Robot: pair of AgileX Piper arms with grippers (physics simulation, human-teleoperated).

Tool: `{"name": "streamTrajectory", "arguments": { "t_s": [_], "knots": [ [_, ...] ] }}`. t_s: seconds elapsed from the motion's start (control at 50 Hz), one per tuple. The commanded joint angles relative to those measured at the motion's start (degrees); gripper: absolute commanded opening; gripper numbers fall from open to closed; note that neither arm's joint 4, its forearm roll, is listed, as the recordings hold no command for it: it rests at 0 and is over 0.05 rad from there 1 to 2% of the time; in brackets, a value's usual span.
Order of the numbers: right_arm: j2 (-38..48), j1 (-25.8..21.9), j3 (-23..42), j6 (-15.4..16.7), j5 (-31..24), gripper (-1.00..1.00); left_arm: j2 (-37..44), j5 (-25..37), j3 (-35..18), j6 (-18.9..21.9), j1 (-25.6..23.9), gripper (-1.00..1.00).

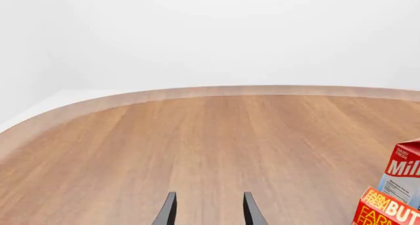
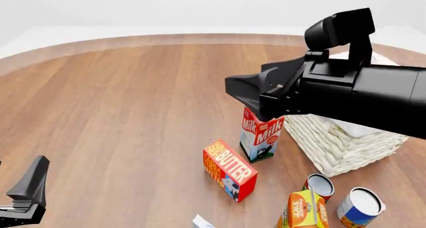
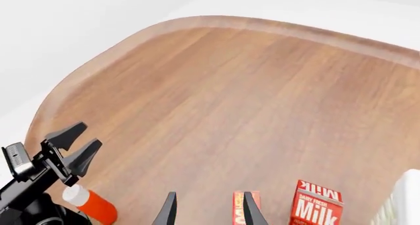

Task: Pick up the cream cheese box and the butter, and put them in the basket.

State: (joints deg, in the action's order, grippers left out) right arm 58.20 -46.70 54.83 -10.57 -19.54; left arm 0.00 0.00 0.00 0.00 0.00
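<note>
Orange-red butter [image 2: 230, 170] carton, flat on desk [image 2: 133, 113], long axis diagonal, below and ahead of the open, empty right gripper [image 3: 206, 210]; left gripper [image 3: 74, 145], likewise open, well apart.

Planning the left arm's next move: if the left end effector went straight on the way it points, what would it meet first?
Probably only bare table. The left end effector is open and faces wood up to the far edge. The butter and milk carton sit off to one side, seemingly outside that line.
</note>
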Motion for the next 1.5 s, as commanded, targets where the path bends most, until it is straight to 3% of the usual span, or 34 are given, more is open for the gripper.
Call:
{"name": "streamTrajectory", "arguments": {
  "t_s": [0.02,0.3,0.36,0.4,0.64,0.74,0.76,0.78,0.82,0.94,0.96,1.0,1.5],
  "knots": [
    [1.1,0.27,-1.53,-1.3,0.05,1.0,0.0,0.0,0.0,0.0,0.0,1.0],
    [1.51,2.2,-1.11,-0.79,-2.86,1.0,0.0,0.0,0.0,0.0,0.0,1.0],
    [1.54,2.74,-1.24,-3.54,-3.28,1.0,0.0,0.0,0.0,0.0,0.0,1.0],
    [2.08,2.31,-1.36,-1.85,-3.39,1.0,0.0,0.0,0.0,0.0,0.0,1.0],
    [1.96,3.73,-6.52,-3.5,-2.16,1.0,0.0,0.0,0.0,0.0,0.0,1.0],
    [1.55,4.76,-5.29,-2.46,-3.71,1.0,0.0,0.0,0.0,0.0,0.0,1.0],
    [1.46,4.78,-4.06,-1.07,-4.48,1.0,0.0,0.0,0.0,0.0,0.0,1.0],
    [1.46,4.64,-3.29,-1.89,-5.06,1.0,0.0,0.0,0.0,0.0,0.0,1.0],
    [2.09,4.47,-2.08,0.24,-6.12,1.0,0.0,0.0,0.0,0.0,0.0,1.0],
    [1.91,5.46,-3.69,0.37,-5.14,1.0,0.0,0.0,0.0,0.0,0.0,1.0],
    [1.82,5.94,-4.2,-0.98,-4.85,1.0,0.0,0.0,0.0,0.0,0.0,1.0],
    [2.09,5.96,-4.52,0.11,-4.69,1.0,0.0,0.0,0.0,0.0,0.0,1.0],
    [3.97,7.85,-8.54,-0.86,-2.13,1.0,0.0,0.0,0.0,0.0,0.0,1.0]
  ]
}}
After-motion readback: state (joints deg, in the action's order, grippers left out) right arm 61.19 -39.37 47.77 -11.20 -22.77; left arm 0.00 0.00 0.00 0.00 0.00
